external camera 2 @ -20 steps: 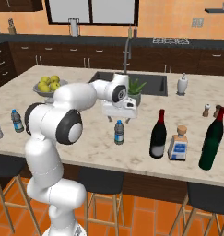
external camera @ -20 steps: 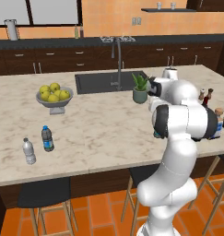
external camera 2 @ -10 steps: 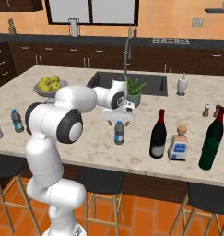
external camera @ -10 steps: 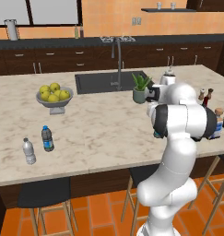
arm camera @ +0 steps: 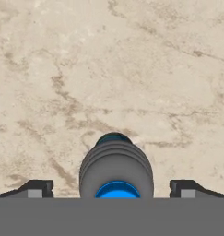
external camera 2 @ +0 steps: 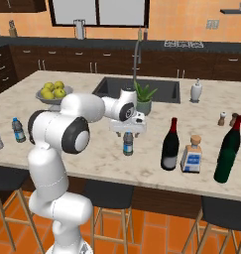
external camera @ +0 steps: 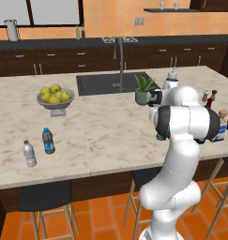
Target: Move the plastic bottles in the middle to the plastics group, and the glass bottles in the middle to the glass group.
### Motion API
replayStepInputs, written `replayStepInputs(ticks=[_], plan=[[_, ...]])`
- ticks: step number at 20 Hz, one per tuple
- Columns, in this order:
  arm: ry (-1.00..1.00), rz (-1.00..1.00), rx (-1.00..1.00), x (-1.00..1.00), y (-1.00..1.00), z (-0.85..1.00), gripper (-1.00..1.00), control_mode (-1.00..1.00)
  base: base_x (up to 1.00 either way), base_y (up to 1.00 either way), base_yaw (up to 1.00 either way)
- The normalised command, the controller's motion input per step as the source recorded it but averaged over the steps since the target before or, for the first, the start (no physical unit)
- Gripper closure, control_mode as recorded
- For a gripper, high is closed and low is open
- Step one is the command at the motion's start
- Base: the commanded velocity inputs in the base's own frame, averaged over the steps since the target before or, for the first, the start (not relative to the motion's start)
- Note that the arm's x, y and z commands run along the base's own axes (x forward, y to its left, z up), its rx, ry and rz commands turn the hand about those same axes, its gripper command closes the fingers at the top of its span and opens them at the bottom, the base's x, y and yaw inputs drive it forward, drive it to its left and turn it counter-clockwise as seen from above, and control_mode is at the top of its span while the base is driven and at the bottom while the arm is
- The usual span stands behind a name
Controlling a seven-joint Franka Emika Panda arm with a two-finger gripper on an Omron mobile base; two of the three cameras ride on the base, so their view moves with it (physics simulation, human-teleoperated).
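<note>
desk [external camera 2: 92,154]: pale marble look, beige with brown veins, smooth with a soft sheen
water bottle [external camera 2: 128,143]: dark see-through plastic, ribbed sides, glossy blue cap
wine bottle [external camera 2: 170,145]: dark glossy glass, reddish top
squat bottle [external camera 2: 192,154]: pale clear glass, tan cap, paper-like blue and white label
green bottle [external camera 2: 227,150]: at 3 o'clock of the squat bottle, glossy dark green glass
fruit bowl [external camera: 55,102]: grey, metal look, dull shine
robot arm [external camera 2: 57,130]: smooth white plastic shell, dark matt joints
cabinets [external camera: 64,65]: dark brown wood, satin finish
floor [external camera: 101,218]: orange tiles, matt
</note>
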Motion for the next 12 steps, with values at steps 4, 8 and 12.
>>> replayStepInputs(ticks=[4,8,12], plan=[[0.00,0.00,0.00,0.00,0.00,0.00,1.00,-1.00,0.00,0.00,0.00],[0.00,0.00,0.00,-0.04,0.01,0.00,1.00,-1.00,0.00,0.00,0.00],[-0.06,0.08,0.00,-0.37,0.58,0.18,1.00,-1.00,0.00,0.00,0.00]])
